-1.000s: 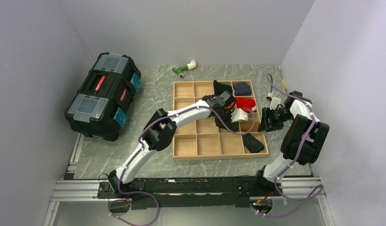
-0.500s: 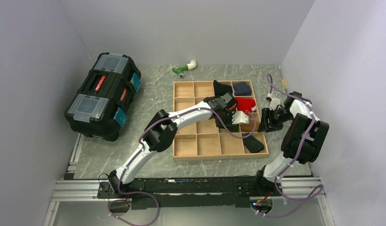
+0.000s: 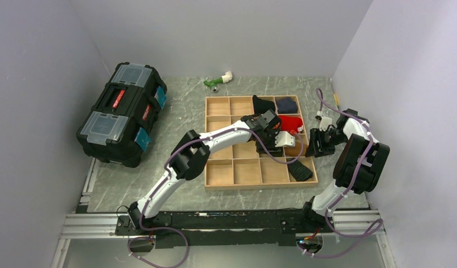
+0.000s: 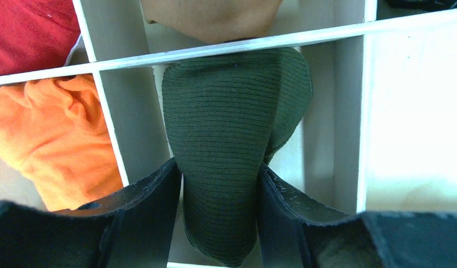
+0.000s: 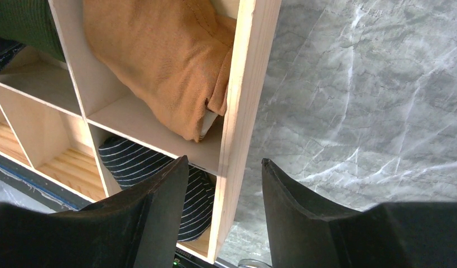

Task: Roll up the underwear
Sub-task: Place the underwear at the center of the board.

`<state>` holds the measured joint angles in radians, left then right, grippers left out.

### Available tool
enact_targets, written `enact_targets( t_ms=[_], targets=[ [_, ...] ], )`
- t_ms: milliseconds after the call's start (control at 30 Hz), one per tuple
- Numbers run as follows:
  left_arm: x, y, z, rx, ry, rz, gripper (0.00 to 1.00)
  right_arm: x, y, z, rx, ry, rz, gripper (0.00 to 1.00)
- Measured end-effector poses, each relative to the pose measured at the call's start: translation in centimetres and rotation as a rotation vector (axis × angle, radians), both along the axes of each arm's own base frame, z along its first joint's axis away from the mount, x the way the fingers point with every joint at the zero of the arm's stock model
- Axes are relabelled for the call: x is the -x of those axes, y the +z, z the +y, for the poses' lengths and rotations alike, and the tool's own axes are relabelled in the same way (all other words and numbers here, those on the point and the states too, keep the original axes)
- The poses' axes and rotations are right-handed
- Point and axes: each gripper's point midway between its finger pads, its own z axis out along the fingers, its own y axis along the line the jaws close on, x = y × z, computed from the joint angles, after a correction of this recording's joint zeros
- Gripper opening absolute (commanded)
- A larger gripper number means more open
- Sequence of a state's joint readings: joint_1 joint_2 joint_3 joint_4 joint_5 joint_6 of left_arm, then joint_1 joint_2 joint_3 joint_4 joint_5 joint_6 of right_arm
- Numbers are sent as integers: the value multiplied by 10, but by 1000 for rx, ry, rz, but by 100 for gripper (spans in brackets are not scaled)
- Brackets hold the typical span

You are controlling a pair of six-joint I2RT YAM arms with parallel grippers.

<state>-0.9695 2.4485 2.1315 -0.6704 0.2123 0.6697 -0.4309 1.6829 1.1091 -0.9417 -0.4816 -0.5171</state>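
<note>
While the top view puts the left gripper (image 3: 269, 133) low inside the tray (image 3: 219, 177), its wrist view shows cloth there.

Left wrist: the underwear (image 4: 231, 139) lies rolled in 1 cell. The jaws stand half apart, flanking it. We cannot tell whether they grip; likely they are seating it.

Right wrist: the right gripper (image 5: 223, 164) gapes empty astride the tray's edge, presumably to steady it.

A robotics lab test cell; bare pale walls (image 3: 215, 33) box in a marbled tabletop (image 3: 181, 111); two cabled arms (image 3: 176, 162) bolted to an aluminium rail (image 3: 92, 226); black toolbox (image 3: 123, 111) alongside.

brown cloth (image 4: 209, 17) cropped, orange cloth (image 4: 53, 139) cropped
</note>
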Motion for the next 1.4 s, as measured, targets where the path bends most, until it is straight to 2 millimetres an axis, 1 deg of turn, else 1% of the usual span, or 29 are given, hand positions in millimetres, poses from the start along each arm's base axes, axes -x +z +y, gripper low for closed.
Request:
enact_targets(
  t_ms=[233,367,500,767,967,1233,1400],
  targets=[
    [5,2,0,2,-4,14,63,0,0,0,-1,-1,0,54],
    [13,5,2,0,-10,36,68,0,0,0,-1,-1,0,54],
    [18,9,6,-12,-11,47,71,0,0,0,-2,-1,0,54],
    [22,20,12,-19,-3,55,74,0,1,1,-9,-1,-2,55],
    [22,32,15,-12,2,50,75,-1,1,3,-18,0,-6,55],
    [21,54,14,26,15,39,77,0,1,4,-22,0,-4,57],
    [21,73,13,77,47,31,76,0,1,4,-23,0,-4,64]
  ],
)
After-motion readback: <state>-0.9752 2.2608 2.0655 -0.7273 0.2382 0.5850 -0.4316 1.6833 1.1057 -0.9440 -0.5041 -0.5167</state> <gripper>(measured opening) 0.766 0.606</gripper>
